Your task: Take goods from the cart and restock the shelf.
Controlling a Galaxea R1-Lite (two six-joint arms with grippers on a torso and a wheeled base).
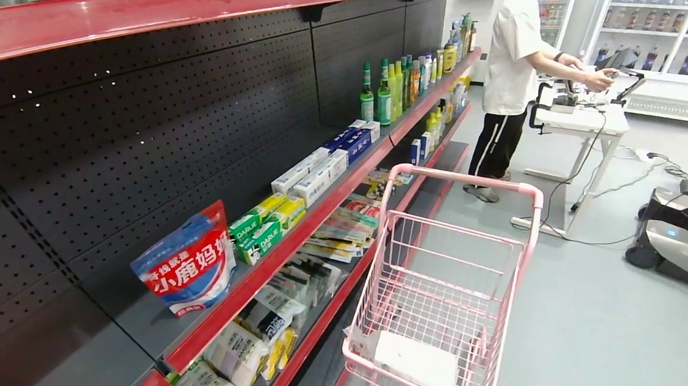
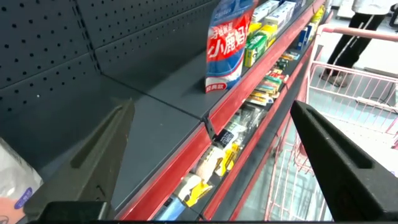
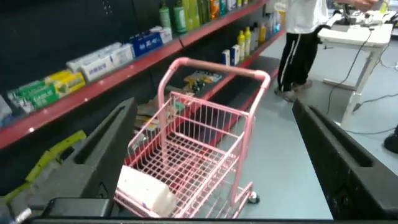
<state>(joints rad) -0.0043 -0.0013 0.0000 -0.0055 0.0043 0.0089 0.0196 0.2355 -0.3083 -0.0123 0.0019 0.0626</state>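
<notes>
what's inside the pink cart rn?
One white package lying on the wire floor of the pink cart, at the end away from the handle. Anything beneath the package is covered.

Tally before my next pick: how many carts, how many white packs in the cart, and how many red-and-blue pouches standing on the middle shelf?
Pink cart: 1
White pack in the cart: 1
Red-and-blue pouch on the middle shelf: 1
Total: 3
</notes>
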